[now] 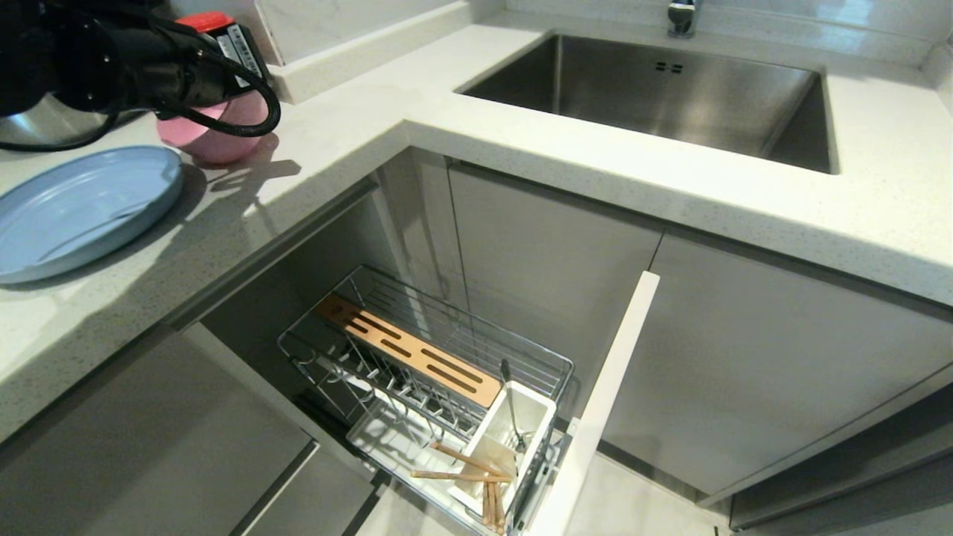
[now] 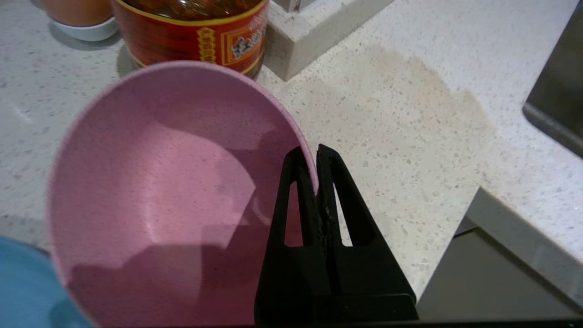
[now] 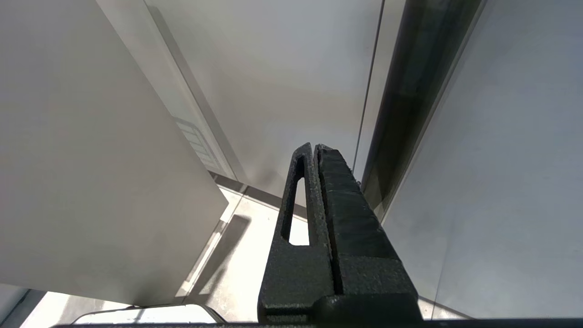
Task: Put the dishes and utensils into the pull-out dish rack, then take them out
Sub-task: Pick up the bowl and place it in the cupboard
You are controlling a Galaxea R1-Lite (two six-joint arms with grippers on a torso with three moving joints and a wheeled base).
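The pink bowl (image 2: 155, 191) stands on the countertop at the far left, and my left gripper (image 2: 312, 157) is shut on its rim, one finger inside and one outside. In the head view the bowl (image 1: 216, 138) peeks out under my left arm. The light-blue plate (image 1: 78, 208) lies beside it on the counter. Below, the pull-out dish rack (image 1: 424, 372) stands drawn out; the chopsticks (image 1: 465, 465) and a slim metal utensil (image 1: 511, 406) rest in its white cutlery cup (image 1: 532, 417). My right gripper (image 3: 314, 148) is shut and empty, hanging low by the cabinet fronts.
A red-labelled jar (image 2: 196, 34) stands right behind the bowl, with a steel pot (image 1: 45, 123) to its left. The steel sink (image 1: 670, 97) is sunk in the counter at the back right. The open white cabinet door (image 1: 603, 402) stands beside the rack.
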